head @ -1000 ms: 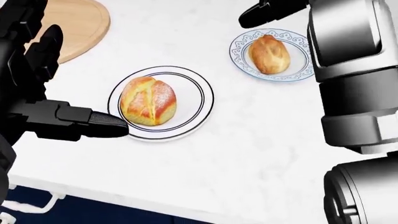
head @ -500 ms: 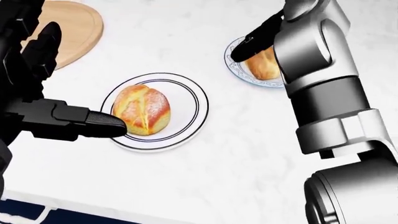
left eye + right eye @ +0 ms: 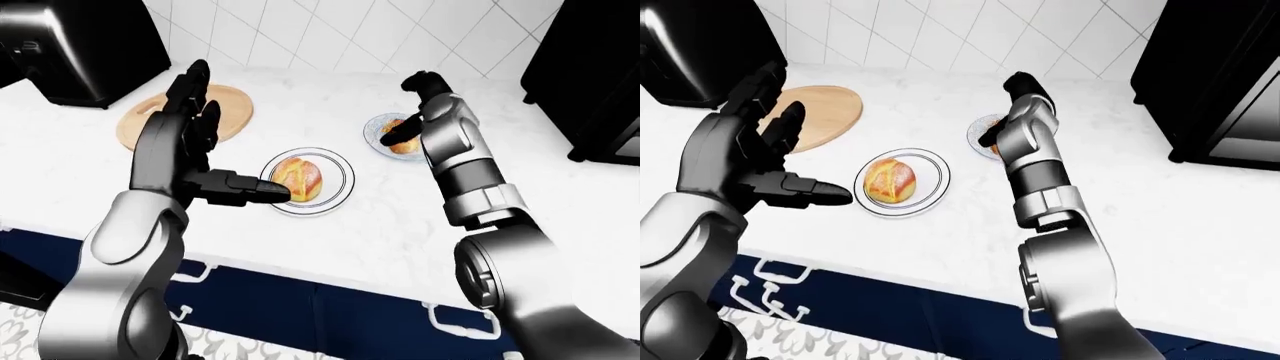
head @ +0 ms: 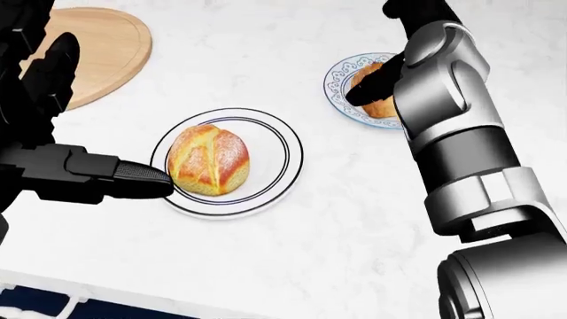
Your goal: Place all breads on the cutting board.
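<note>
Bread (image 4: 209, 160), a golden, flour-dusted roll, sits on the left part of a black-rimmed plate (image 4: 282, 159) on the white worktop (image 4: 292, 252), not yet on the cutting board (image 4: 99, 48), which lies up and to the left of that plate in the head view, bare. Left hand (image 4: 62, 119) spread wide just left of the plate, one black finger (image 4: 133, 179) laid flat with its tip at the roll's left side, touching or nearly so, the other fingers raised clear above; probably lined up that way to take the roll from the side and carry it the short way across to the board. Second bread (image 4: 383, 106), browner, up and to the right of the plate on a blue-patterned plate (image 4: 341, 73), partly covered by the right hand. Right hand (image 3: 400, 133) down over that roll, dark fingers against its left side; cannot tell whether closed round it or merely hovering. Likely each hand assigned the roll nearer its own side. Head view close and steep: gives the fingertip against the crust and both plate rims. Left-eye and right-eye views wider: give the whole round board, the tiled wall (image 3: 330, 30) above the plate, and dark appliances (image 3: 1210, 82) at both edges, none of which shows in the head view.
</note>
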You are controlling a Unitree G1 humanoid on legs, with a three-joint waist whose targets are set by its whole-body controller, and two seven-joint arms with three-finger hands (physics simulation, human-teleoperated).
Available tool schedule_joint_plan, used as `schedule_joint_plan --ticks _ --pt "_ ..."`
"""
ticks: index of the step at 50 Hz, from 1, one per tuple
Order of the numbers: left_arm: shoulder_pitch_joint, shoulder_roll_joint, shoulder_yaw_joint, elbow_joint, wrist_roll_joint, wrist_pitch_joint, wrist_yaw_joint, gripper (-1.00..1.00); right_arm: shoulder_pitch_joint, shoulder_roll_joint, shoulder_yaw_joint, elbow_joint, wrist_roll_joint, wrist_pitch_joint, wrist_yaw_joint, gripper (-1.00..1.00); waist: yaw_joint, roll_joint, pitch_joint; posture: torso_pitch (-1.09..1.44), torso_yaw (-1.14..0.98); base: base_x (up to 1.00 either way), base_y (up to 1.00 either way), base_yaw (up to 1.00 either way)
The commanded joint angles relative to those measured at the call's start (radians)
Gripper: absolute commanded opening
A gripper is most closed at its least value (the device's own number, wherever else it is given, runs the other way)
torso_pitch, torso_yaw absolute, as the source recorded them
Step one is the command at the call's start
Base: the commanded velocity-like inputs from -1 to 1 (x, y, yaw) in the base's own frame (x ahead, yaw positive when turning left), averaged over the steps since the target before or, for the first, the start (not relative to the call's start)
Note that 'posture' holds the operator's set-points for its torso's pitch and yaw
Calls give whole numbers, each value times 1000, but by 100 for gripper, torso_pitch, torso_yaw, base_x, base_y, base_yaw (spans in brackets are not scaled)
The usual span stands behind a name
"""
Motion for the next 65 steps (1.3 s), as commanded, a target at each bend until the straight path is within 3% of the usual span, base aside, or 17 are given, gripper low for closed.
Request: schedule_joint_plan --ticks 1,19,40,50,55,56,60,65 --pt "-24 8 5 -20 0 -29 3 100 -43 -13 -4 -30 -14 -30 -23 44 0 1 -30 0 0 0 0 0" --pt "28 23 28 -19 -3 -60 -15 100 -102 21 -8 194 34 -119 -150 28 1 4 -33 0 0 0 0 0" --pt "51 24 37 -21 -6 -75 -20 100 -109 11 4 264 32 -150 -200 -26 2 5 -39 0 0 0 0 0" --pt "43 13 12 -16 4 -77 -9 100 -147 -23 -9 197 36 -137 -167 -58 2 4 -38 0 0 0 0 0" --pt "30 6 -2 -10 13 -74 -5 100 -150 -47 -15 130 39 -122 -123 -86 2 2 -34 0 0 0 0 0" --pt "21 6 -6 -10 15 -66 -3 100 -145 -55 -15 104 39 -116 -106 -100 2 2 -34 0 0 0 0 0" --pt "-15 5 -22 -1 25 -45 2 100 -120 -70 -26 -33 47 -65 -35 -100 4 -3 -32 0 0 0 0 0" --pt "-66 -2 -91 68 67 -60 4 100 -90 -83 -31 -168 41 -12 28 -100 7 -9 -28 0 0 0 0 0"
